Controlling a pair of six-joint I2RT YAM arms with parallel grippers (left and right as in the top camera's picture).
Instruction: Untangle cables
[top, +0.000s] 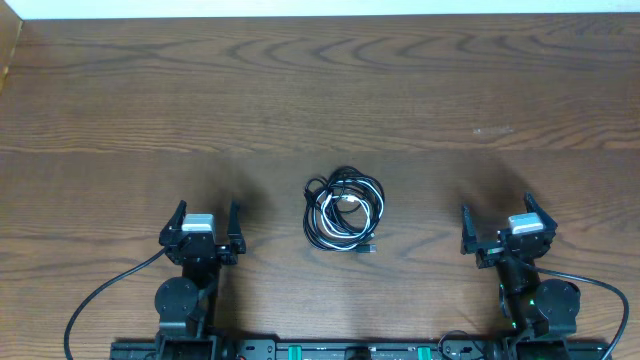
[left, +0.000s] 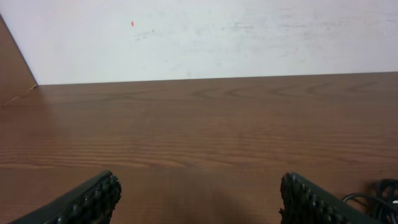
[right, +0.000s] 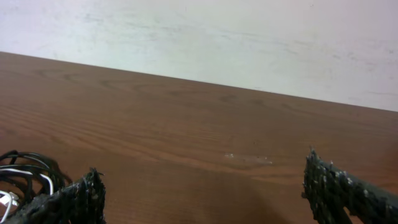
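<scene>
A tangled bundle of cables (top: 344, 210), thin black cords wound with a shorter white one, lies on the wooden table (top: 320, 90) between my two arms. A small black plug sticks out at its lower right. My left gripper (top: 207, 215) stands open to the left of the bundle, nothing between its fingers. My right gripper (top: 497, 222) stands open to the bundle's right, also empty. In the left wrist view the cables (left: 379, 196) show at the bottom right edge, beyond the right finger (left: 311, 202). In the right wrist view the cables (right: 22, 171) lie at the bottom left, behind the left finger (right: 74, 199).
A pale wall (left: 205, 37) rises behind the table's far edge. The arms' own thicker black cables (top: 110, 285) run along the near edge by the bases. A faint pale smudge (top: 493, 130) marks the wood at the right.
</scene>
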